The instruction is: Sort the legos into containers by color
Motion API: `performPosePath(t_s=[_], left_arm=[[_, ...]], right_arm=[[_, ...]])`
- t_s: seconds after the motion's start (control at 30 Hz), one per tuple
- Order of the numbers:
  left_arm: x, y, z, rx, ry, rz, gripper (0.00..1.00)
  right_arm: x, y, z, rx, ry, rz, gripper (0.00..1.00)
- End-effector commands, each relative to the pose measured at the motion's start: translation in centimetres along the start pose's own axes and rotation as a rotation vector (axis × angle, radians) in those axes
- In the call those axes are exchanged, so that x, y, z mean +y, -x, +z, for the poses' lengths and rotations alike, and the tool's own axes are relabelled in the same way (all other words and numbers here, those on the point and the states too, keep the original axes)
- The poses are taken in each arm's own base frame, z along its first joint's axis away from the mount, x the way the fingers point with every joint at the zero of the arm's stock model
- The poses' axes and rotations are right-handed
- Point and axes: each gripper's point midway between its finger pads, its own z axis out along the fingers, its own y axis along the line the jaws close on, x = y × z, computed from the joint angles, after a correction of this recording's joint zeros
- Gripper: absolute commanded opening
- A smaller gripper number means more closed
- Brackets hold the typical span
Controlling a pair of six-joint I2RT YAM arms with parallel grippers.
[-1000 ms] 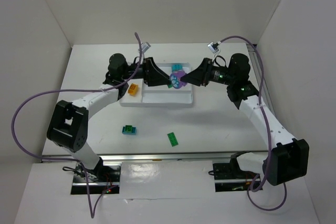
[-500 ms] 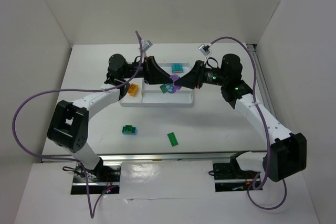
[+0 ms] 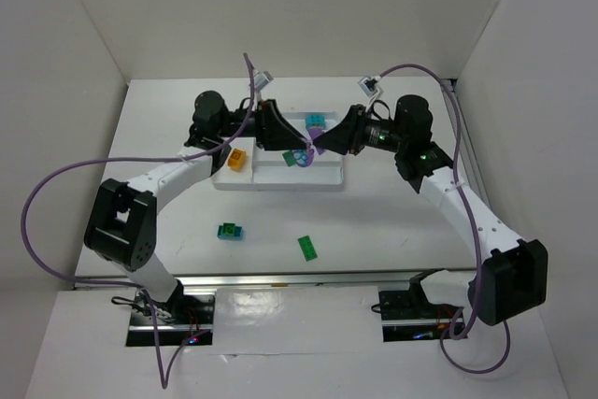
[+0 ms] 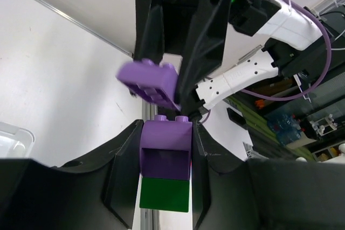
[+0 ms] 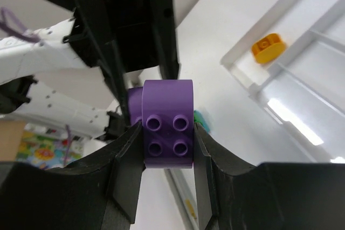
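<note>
**Top view.** Bright, even, diffuse light from above. The white table (image 3: 392, 221) and the walls read almost uniform, and shadows are faint and soft-edged. A pale reflection lies on the glossy strip (image 3: 280, 310) at bottom centre. Focus is sharp throughout.

**Left wrist view.** The purple-and-green stack (image 4: 165, 154) is in focus. The black fingers (image 4: 121, 181) lose detail in shadow. The background at right is soft.

**Right wrist view.** The purple brick (image 5: 167, 125) is crisp. The tray (image 5: 237, 74) at upper right is nearly overexposed and carries a glare streak. The background at lower left is blurred.
</note>
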Motion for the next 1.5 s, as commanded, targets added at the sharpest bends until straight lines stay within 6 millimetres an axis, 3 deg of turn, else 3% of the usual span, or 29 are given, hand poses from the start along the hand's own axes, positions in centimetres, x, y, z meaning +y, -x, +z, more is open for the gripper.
performPosePath(t_s=[0.0,0.1,0.13,0.17,0.2,0.23,0.27,0.3,0.5,0.6,0.83,0.97,1.07,1.1,1.17,1.23,1.3,1.47], left_arm=[[-0.5,1.1,-1.0,0.004,-0.006,0.09,0.0],[1.2,2.1,-2.9,-0.019,0.087,0.123,0.0],[3.2,0.9,-3.8,-0.002,0.174,-0.004,0.0],[4.5,1.8,-5.2,-0.03,0.268,-0.016,0.0],[7.4,1.2,-7.0,-0.047,0.448,-0.075,0.0],[8.5,2.5,-8.1,-0.088,0.52,-0.036,0.0],[9.8,1.3,-9.7,-0.08,0.616,-0.127,0.0],[11.5,1.8,-11.9,-0.118,0.737,-0.144,0.0],[12.1,2.5,-17.0,-0.229,1.06,-0.14,0.0],[10.6,3.5,-17.6,-0.273,1.076,-0.109,0.0],[9.9,3.3,-17.8,-0.245,1.086,-0.103,0.0],[9.7,2.6,-17.4,-0.243,1.06,-0.128,0.0],[9.8,2.4,-17.2,-0.239,1.05,-0.129,0.0],[9.8,2.4,-17.2,-0.239,1.05,-0.129,0.0],[9.8,2.4,-17.2,-0.239,1.05,-0.129,0.0],[9.8,2.4,-17.2,-0.239,1.05,-0.129,0.0],[9.6,2.8,-17.2,-0.244,1.047,-0.121,0.0],[9.5,3.6,-17.0,-0.281,1.033,-0.119,0.0]], right_arm=[[-0.4,3.2,-1.2,-0.091,-0.135,-0.096,0.14],[-3.2,3.1,-1.0,-0.064,-0.25,-0.093,0.14],[-4.8,3.3,-1.0,-0.071,-0.325,-0.091,0.14],[-7.2,2.2,-0.8,-0.025,-0.397,-0.053,0.14],[-8.6,2.7,-0.4,-0.033,-0.511,-0.105,0.14],[-9.5,2.1,0.1,-0.005,-0.573,-0.129,0.14],[-10.5,1.6,0.5,0.023,-0.634,-0.152,0.14],[-12.2,0.7,1.3,0.082,-0.695,-0.166,0.14],[-18.4,-3.1,4.1,0.2,-0.95,-0.212,0.14],[-20.3,-3.7,5.4,0.196,-0.994,-0.233,0.14],[-23.1,-5.4,7.4,0.218,-1.018,-0.226,0.15],[-24.2,-5.2,7.9,0.202,-1.042,-0.245,0.18],[-24.9,-5.2,8.4,0.207,-1.054,-0.246,0.27],[-25.1,-5.4,8.5,0.221,-1.057,-0.252,0.36],[-25.2,-5.4,8.9,0.224,-1.045,-0.249,0.44],[-24.7,-5.5,9.2,0.23,-1.037,-0.254,0.68],[-24.3,-5.4,9.3,0.229,-1.049,-0.266,0.82],[-20.8,-2.2,8.4,0.126,-1.026,-0.281,0.83]])
